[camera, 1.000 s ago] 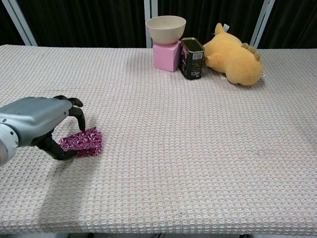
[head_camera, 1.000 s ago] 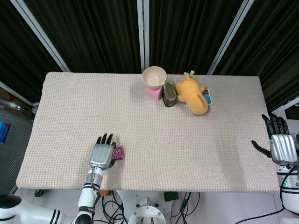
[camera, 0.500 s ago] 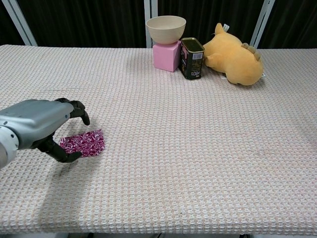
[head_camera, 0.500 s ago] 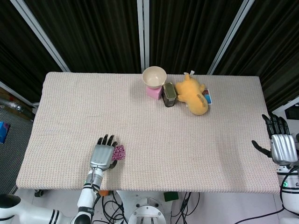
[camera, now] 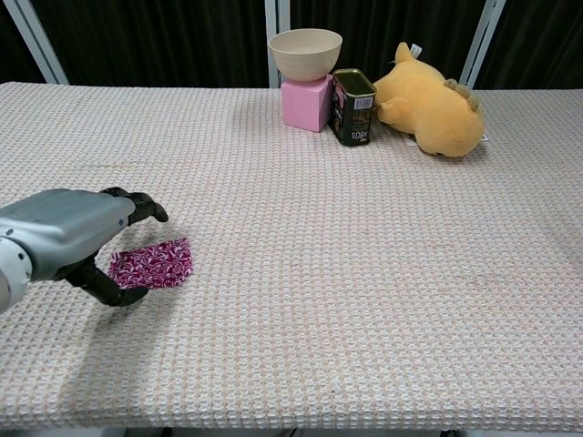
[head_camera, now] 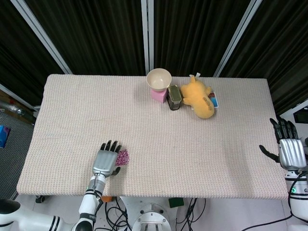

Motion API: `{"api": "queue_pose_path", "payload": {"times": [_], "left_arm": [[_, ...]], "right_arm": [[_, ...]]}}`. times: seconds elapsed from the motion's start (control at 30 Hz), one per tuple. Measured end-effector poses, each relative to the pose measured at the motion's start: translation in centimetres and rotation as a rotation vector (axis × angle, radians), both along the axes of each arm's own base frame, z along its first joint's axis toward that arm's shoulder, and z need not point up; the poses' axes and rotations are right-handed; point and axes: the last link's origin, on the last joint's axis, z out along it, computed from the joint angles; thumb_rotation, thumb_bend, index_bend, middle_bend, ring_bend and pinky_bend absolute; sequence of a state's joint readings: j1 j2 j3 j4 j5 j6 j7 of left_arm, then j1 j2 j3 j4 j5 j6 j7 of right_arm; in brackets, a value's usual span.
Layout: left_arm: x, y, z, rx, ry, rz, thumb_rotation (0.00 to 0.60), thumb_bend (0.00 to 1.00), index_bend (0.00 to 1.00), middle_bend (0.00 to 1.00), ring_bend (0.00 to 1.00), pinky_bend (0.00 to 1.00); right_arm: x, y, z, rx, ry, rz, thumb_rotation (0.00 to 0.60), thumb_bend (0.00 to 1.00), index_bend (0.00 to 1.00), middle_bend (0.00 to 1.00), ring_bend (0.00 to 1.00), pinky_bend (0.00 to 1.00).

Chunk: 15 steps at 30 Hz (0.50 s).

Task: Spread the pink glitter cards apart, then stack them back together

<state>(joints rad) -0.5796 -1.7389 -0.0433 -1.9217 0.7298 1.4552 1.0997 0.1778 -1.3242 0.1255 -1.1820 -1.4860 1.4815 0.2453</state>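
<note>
The pink glitter cards [camera: 152, 264] lie flat on the woven table cover as one small stack, near the front left; in the head view the cards [head_camera: 122, 157] peek out to the right of my left hand [head_camera: 107, 162]. That left hand [camera: 68, 238] hovers at the stack's left edge, its fingers stretched out above the cards and its thumb low beside them, holding nothing. My right hand [head_camera: 288, 150] stays off the table's right edge with fingers spread and empty; the chest view does not show it.
At the back middle a cream bowl [camera: 305, 53] sits on a pink block [camera: 305, 102], next to a dark tin [camera: 353, 107] and a yellow plush toy [camera: 433, 105]. The table's front edge [head_camera: 144, 195] runs just below my left hand.
The left hand's fingers have lifted off the cards and straightened. The stack, tilted up in the hand a second ago, now lies flat, and the hand has barely moved.
</note>
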Motion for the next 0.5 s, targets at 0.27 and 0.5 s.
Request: {"api": "queue_pose_path", "payload": {"times": [0.27, 0.5], "left_arm": [[0.15, 0.29, -0.42, -0.025, 0.006, -0.02, 0.469, 0.26, 0.11, 0.02, 0.0, 0.12], [0.29, 0.93, -0.79, -0.024, 0.011, -0.026, 0.47, 0.26, 0.2, 0.02, 0.0, 0.12]], "right_arm": [[-0.12, 0.02, 0.09, -0.002, 0.001, -0.003, 0.6, 0.48, 0.0, 0.0, 0.0, 0.0], [-0.28, 0.08, 0.2, -0.004, 0.002, -0.008, 0.6, 0.48, 0.0, 0.0, 0.0, 0.0]]}}
